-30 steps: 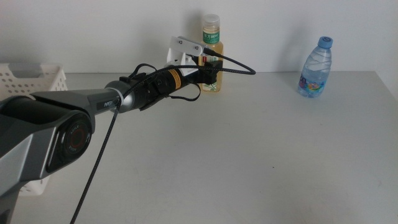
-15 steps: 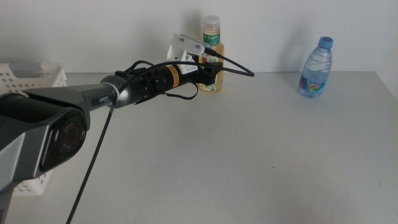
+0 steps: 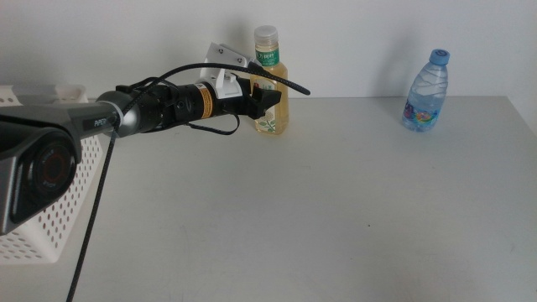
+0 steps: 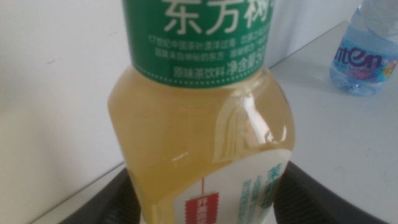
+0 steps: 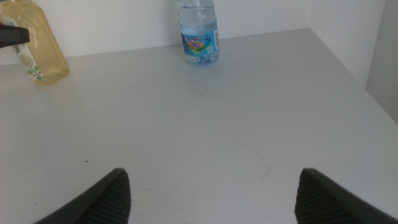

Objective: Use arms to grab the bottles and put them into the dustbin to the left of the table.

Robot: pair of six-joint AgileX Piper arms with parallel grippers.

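Left gripper (image 3: 267, 99): clamped on the tea bottle (image 3: 270, 84), right of the dustbin (image 3: 50, 210).
Left wrist view: green label, water bottle (image 4: 367, 56) beyond.
Right gripper (image 5: 211, 193): jaws wide, empty.

Bright, even light fills every view. The tea bottle (image 4: 205, 137) looks big and a bit blurry. Soft shadows fall on the wall.

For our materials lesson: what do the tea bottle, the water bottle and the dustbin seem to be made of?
Tea bottle: clear glossy plastic, probably; highlights, yellow liquid shows through.
Water bottle: thin clear plastic, ribbed, blue cap.
Dustbin: white matte plastic, likely moulded; rows of holes.
The left gripper holds the tea bottle; the right gripper waits, open.
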